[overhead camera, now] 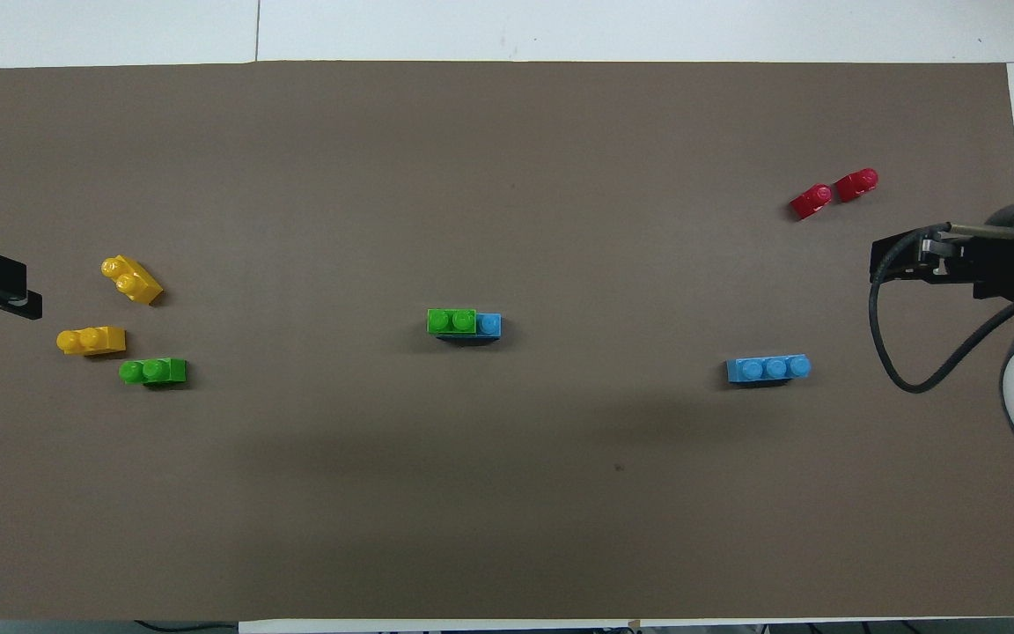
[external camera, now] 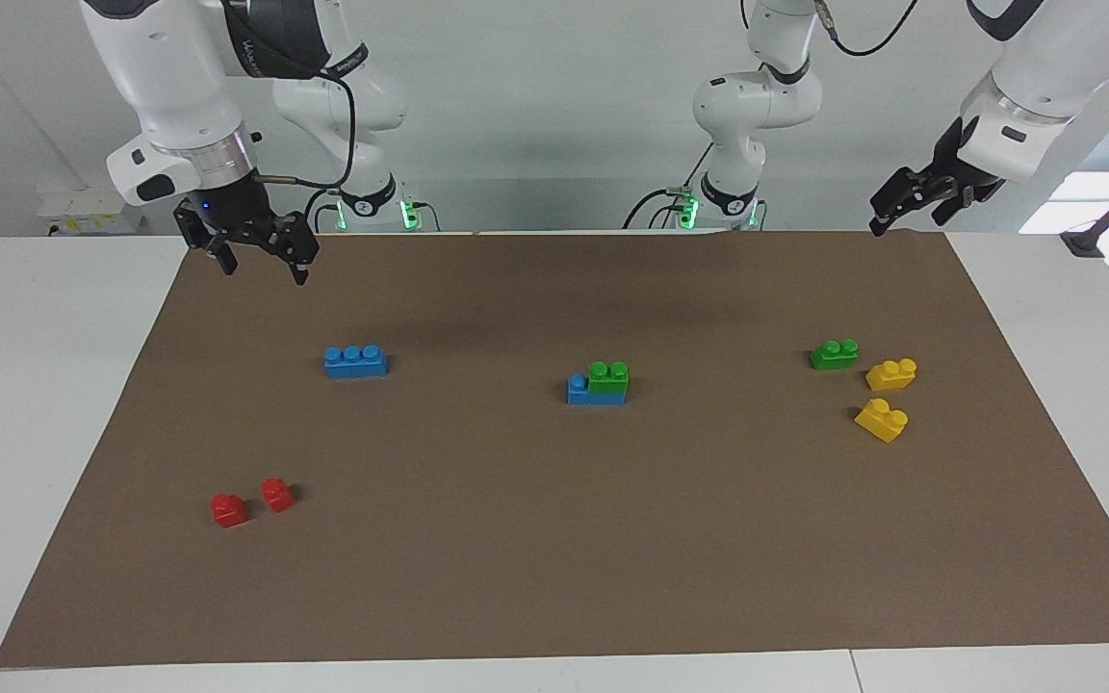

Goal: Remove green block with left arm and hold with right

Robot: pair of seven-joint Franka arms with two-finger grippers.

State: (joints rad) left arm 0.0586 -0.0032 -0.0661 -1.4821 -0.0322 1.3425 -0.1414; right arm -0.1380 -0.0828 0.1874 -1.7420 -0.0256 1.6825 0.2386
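Note:
A green block (external camera: 608, 375) (overhead camera: 451, 320) is stacked on a blue brick (external camera: 579, 390) (overhead camera: 489, 325) in the middle of the brown mat, leaving one blue stud bare. A second green block (external camera: 834, 354) (overhead camera: 153, 371) lies loose toward the left arm's end. My left gripper (external camera: 906, 223) (overhead camera: 27, 295) hangs open and empty in the air over the mat's edge at its own end. My right gripper (external camera: 266, 272) (overhead camera: 877, 264) is raised and open over the mat's edge at the right arm's end, holding nothing. Both are well away from the stack.
Two yellow bricks (external camera: 891, 373) (external camera: 882, 419) lie beside the loose green block. A three-stud blue brick (external camera: 355, 361) sits toward the right arm's end, with two small red bricks (external camera: 229, 510) (external camera: 277, 494) farther from the robots. The brown mat (external camera: 554, 539) covers the white table.

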